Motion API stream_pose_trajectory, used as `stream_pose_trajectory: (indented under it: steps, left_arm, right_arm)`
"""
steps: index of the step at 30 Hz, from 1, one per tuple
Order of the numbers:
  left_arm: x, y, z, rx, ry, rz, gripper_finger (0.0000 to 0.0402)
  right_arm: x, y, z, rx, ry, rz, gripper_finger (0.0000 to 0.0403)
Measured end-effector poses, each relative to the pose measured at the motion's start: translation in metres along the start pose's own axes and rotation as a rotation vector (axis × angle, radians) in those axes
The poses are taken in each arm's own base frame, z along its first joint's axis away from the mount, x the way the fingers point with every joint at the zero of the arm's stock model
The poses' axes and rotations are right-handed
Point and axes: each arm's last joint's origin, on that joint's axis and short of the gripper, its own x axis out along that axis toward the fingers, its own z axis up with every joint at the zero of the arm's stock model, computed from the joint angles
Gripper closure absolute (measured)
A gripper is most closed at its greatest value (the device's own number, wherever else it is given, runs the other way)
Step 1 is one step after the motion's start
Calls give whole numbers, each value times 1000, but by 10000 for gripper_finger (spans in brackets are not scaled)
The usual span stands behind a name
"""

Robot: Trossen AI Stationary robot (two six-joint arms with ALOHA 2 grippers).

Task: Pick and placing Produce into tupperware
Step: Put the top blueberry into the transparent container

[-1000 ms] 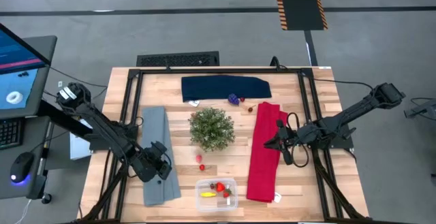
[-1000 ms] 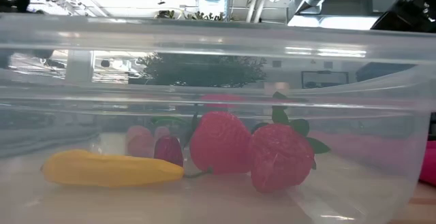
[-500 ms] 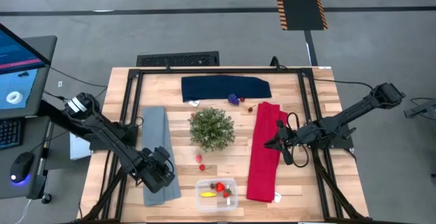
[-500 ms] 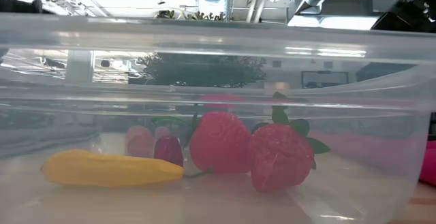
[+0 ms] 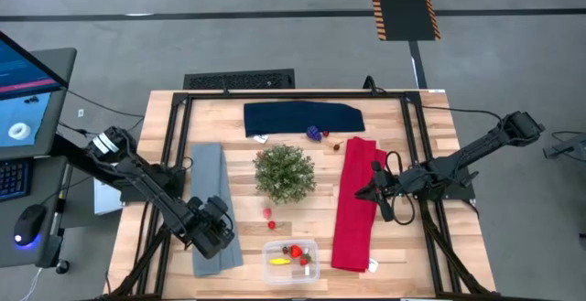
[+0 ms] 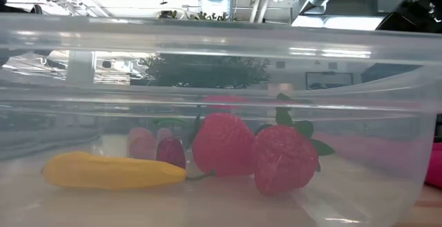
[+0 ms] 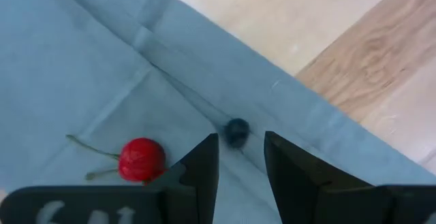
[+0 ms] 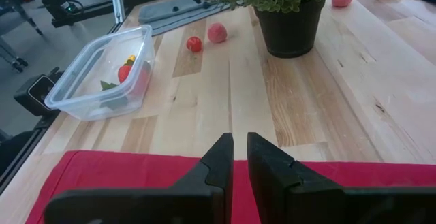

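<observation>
Broadly, the light wooden slatted table [image 5: 320, 205] carries three cloths: a dark navy cloth [image 5: 302, 118] along the far edge, a long red cloth [image 5: 355, 205] on the right and a grey-blue cloth [image 5: 212, 191] on the left. A bushy green potted plant [image 5: 285, 172] stands near the middle.

The small clear rectangular plastic container [image 5: 291, 261] sits at the near edge, between the grey-blue and red cloths. In the low view its wall [image 6: 387, 151] fills the picture; inside lie a yellow banana-shaped toy piece [image 6: 110, 172], two red toy strawberries [image 6: 255, 154] and a small dark red berry [image 6: 170, 152].

The left gripper [image 5: 216, 232] hangs low over the near end of the grey-blue cloth. Its wrist view shows the fingers [image 7: 197, 176] standing a little apart with nothing between them; a tiny dark blue berry [image 7: 236, 132] lies on the cloth just ahead of the gap, and a red toy cherry with a thin stem [image 7: 142, 159] lies beside it.

The right gripper [image 5: 371, 191] rests over the red cloth, its fingers [image 8: 218, 166] nearly pressed together and holding nothing.

Loose on the bare wood, two small red berries [image 5: 270, 217] lie between plant and container, seen too in the right wrist view [image 8: 206, 38]. A purple grape cluster [image 5: 314, 134] sits at the navy cloth's near edge, with a small red piece [image 5: 336, 145] just beside it.
</observation>
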Motion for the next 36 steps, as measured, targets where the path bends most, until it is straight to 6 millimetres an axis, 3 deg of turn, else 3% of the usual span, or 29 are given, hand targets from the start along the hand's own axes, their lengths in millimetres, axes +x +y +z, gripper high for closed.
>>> stream_pose_trajectory:
  steps: [10, 28, 36]
  left_arm:
    - [6, 2, 5, -3, 17, -5, 296]
    - [9, 3, 4, -20, 58, -15, 357]
    - [13, 4, 3, -20, 53, -36, 365]
  right_arm:
    - [0, 0, 0, 0, -1, -2, 337]
    - [0, 0, 0, 0, 1, -3, 337]
    - [0, 0, 0, -1, 2, -3, 337]
